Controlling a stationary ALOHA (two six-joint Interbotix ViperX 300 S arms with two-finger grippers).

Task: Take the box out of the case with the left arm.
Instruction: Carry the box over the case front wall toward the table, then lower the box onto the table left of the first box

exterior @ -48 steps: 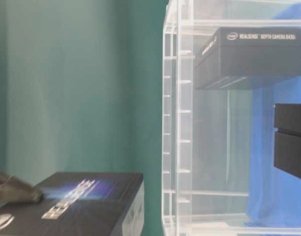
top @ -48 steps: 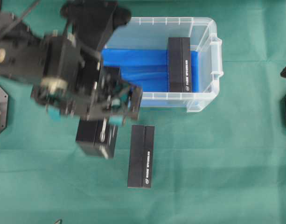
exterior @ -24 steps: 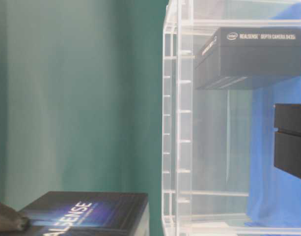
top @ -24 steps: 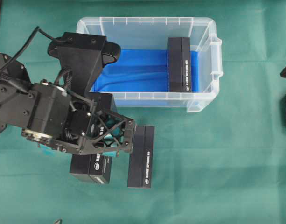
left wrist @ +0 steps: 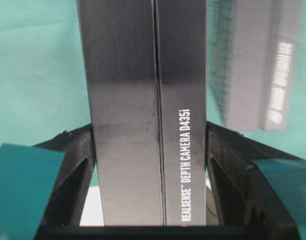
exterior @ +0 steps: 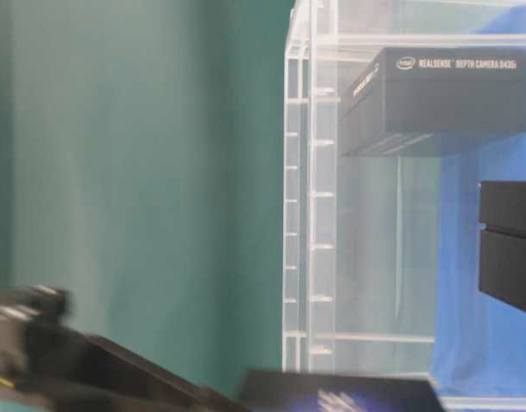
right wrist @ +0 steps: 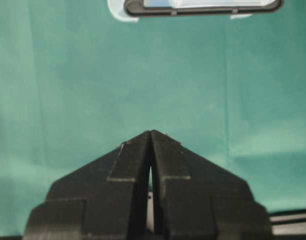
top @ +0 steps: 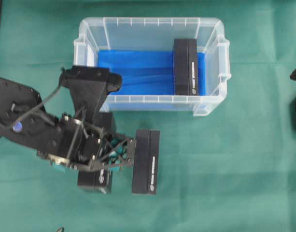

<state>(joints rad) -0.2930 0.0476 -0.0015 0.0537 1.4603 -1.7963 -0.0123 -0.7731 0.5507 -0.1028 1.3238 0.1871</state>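
Item: box [top: 95, 170], pinched between the teal-padded fingers [left wrist: 23, 185] of the left gripper [top: 118, 153], outside the case [top: 213, 104], low over the green cloth. Right gripper [right wrist: 151, 150] pressed together (idle). Risk noted: a second box [top: 146, 161] lies just right; it may be knocked on release.

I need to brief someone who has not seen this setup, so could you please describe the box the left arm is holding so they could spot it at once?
Start at the clear case with the blue lining, then look at the green cloth below its left half. Two black boxes lie there side by side; the held box is the left one, clamped in the left pincer. Its neighbour, the free box, and the box in the case have nothing gripping them.
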